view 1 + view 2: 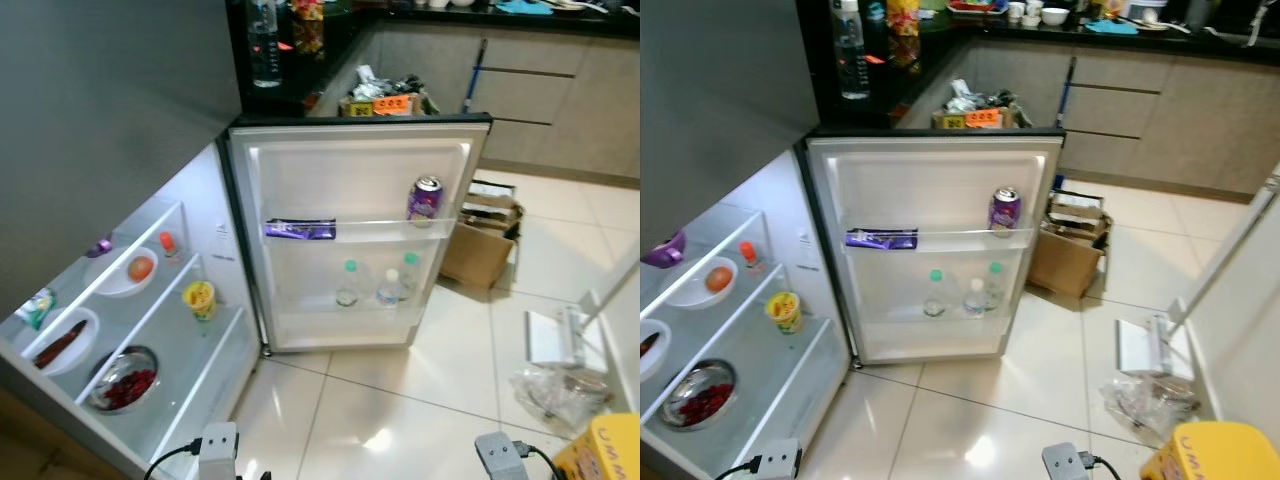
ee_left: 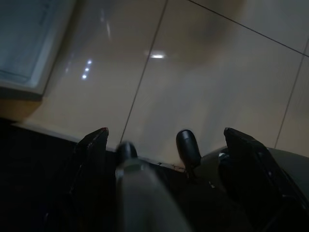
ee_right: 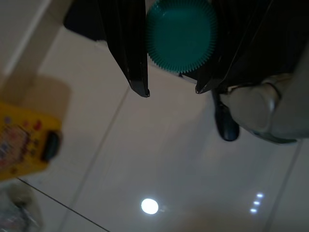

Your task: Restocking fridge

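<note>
Pinching a green-capped bottle [image 3: 181, 36] between right gripper [image 3: 171, 91] fingers — likely light, smooth, slippery; gripped near cap. Left gripper [image 2: 164, 140] fingers spread, idle. Fridge door [image 1: 355, 240] at twelve o'clock.

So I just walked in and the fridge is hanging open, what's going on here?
The robot stands on the tiled floor facing the open fridge. Its right gripper holds something with a green ribbed cap between its fingers, pointed down at the floor. The left gripper hangs idle. On the door, a purple can and a purple bar sit on the upper shelf, three bottles on the lower. Nothing is going in yet.
</note>
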